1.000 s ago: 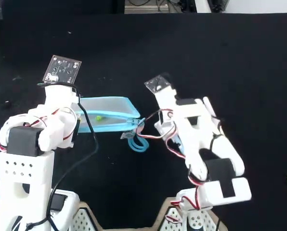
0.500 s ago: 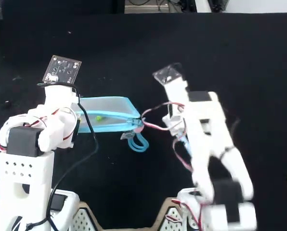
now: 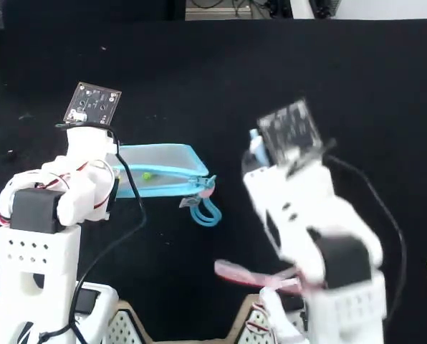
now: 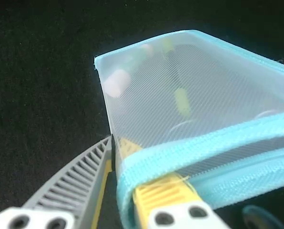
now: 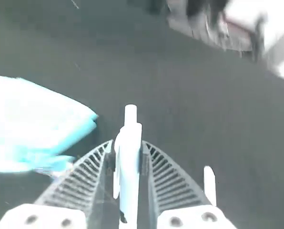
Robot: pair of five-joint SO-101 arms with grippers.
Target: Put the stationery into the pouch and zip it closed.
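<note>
Loading is judged in hand: a pale-blue plastic pen (image 5: 128, 176) is clamped by the right gripper (image 5: 129, 143), apart from the translucent blue zip pouch (image 3: 160, 168) pinched endwise by the left gripper (image 4: 116, 140), so alignment with its mouth is needed.

We count two pincers: the left gripper (image 4: 114, 139) and the right gripper (image 5: 127, 143). There is one pouch (image 4: 189, 95), its edge clamped in the left pincer, and one pen (image 5: 127, 162) pinched in the right. Inside the pouch, ahead of the left pincer, we make out two items: one white blob (image 4: 116, 82) and one yellow-green stick (image 4: 181, 101).
</note>
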